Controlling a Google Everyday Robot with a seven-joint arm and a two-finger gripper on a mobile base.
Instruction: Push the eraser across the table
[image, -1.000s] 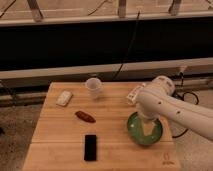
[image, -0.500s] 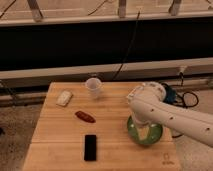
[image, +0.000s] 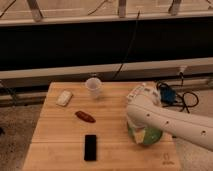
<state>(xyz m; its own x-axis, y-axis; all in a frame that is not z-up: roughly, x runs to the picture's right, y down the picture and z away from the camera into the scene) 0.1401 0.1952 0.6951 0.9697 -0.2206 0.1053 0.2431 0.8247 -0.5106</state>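
Observation:
The eraser (image: 90, 147) is a flat black slab lying on the light wooden table (image: 60, 132), near its front edge and left of centre. My white arm (image: 160, 117) reaches in from the right over the table's right side. The gripper (image: 141, 133) is well above the green bowl (image: 148, 136), mostly hidden under the arm. It is well to the right of the eraser and apart from it.
A small white block (image: 64, 97) lies at the back left, a dark red oblong thing (image: 85, 116) in the middle, and a clear cup (image: 93, 86) at the back edge. Cables and a blue plug (image: 170, 95) lie off the right rear corner. A black wall runs behind.
My arm has swung left and lower over the green bowl and covers more of it. The eraser and the other things have not moved.

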